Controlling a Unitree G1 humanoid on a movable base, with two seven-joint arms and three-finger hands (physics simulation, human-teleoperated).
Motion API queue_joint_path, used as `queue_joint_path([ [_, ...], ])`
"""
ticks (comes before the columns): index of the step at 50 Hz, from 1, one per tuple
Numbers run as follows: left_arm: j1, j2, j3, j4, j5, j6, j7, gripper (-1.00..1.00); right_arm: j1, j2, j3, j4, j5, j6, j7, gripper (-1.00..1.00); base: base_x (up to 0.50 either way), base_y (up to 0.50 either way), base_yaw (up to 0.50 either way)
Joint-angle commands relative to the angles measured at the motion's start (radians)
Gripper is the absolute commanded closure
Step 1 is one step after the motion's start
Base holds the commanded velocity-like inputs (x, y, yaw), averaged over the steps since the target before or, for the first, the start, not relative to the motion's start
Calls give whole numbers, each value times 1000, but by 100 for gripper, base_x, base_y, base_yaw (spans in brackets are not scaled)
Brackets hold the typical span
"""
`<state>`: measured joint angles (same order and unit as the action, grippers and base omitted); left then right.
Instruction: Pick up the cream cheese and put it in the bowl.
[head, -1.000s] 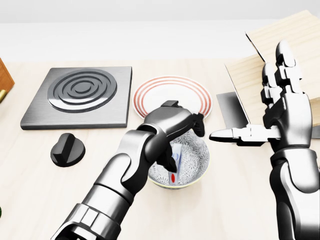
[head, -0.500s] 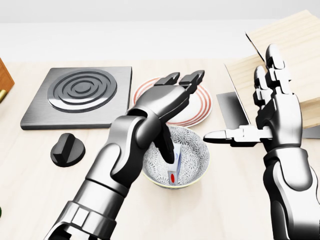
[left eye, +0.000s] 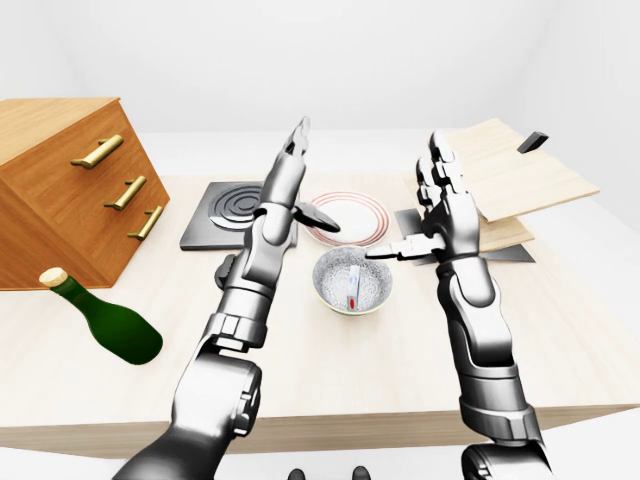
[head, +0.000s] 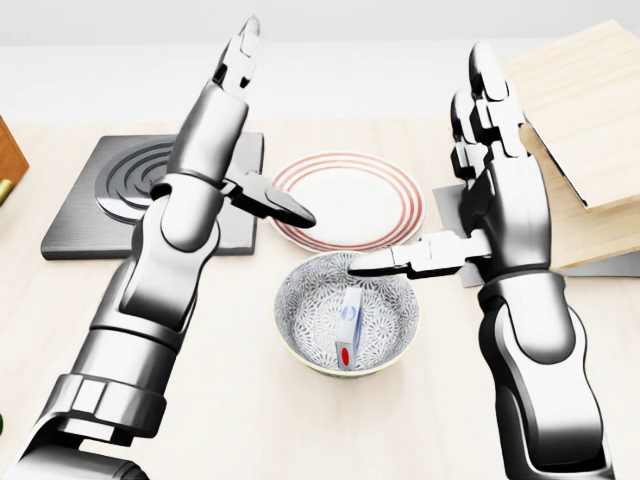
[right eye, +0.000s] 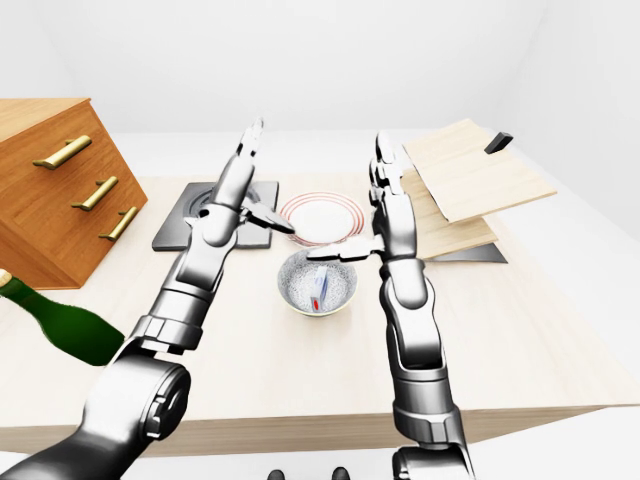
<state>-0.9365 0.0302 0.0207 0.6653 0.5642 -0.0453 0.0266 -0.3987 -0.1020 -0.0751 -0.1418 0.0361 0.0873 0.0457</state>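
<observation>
1. The cream cheese (head: 346, 335) stands tilted inside the bowl (head: 300, 300), leaning toward the bowl's 5 o'clock wall, its red mark low at the bottom end.
2. The bowl sits on the pale table (head: 450, 420) near the centre of the head view, patterned grey inside with a cream rim.
3. The left hand (head: 222, 120) is raised at 11 o'clock from the bowl, well above it. Its fingers (head: 243, 45) point straight up, held together, and the thumb (head: 275, 203) sticks out toward 3 o'clock; it holds nothing.
4. The right hand (head: 500, 180) is raised at 2 o'clock from the bowl, fingers (head: 485, 75) upright and slightly apart, thumb (head: 400, 258) reaching toward 9 o'clock over the bowl's upper rim. It holds nothing.
5. A red-ringed plate (head: 370, 195) lies just beyond the bowl at 12 o'clock, near it but apart.
6. A grey hob (head: 100, 215) with concentric rings lies at 10 o'clock from the bowl, partly behind the left arm.
7. In the left-eye view a wooden drawer unit (left eye: 60, 200) stands at 9 o'clock, and a green bottle (left eye: 105, 318) lies on its side just below it.
8. Pale wooden boards (left eye: 520, 175) are stacked at 2 o'clock from the bowl, over a grey slab (left eye: 510, 252).
</observation>
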Motion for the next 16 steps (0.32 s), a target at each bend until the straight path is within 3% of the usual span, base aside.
queue_joint_path([
  [1, 17, 60, 29, -97, -287, -16, 72, -100, -48, 48, 74, -24, -87, 0, -27, -100, 0, 0, 0],
  [3, 32, 66, 35, -120, -313, -31, 110, -100, -49, 64, 72, -39, -87, 0, -20, -100, 0, 0, 0],
  [4, 43, 69, 26, -127, -322, -27, 93, -100, -50, 71, 69, -49, -75, 0, -12, -100, 0, 0, 0],
  [5, 66, 68, 33, -143, -332, -42, 121, -100, -54, 74, 73, -57, -82, 0, -18, -100, 0, 0, 0],
  [6, 86, 65, 33, -179, -357, -37, 105, -100, -57, 76, 76, -60, -83, 0, -18, -100, 0, 0, 0],
  [9, 137, 61, 36, -314, -414, 30, 96, -100, -66, 85, 73, -57, -75, 0, -24, -100, 0, 0, 0],
  [12, 192, 51, 23, -462, -438, 77, 95, -100, -84, 90, 90, -61, -96, 0, -38, -100, 0, 0, 0],
  [16, 236, 33, 15, -536, -451, 98, 98, -100, -88, 105, 117, -88, -147, 0, -37, -100, 0, 0, 0],
])
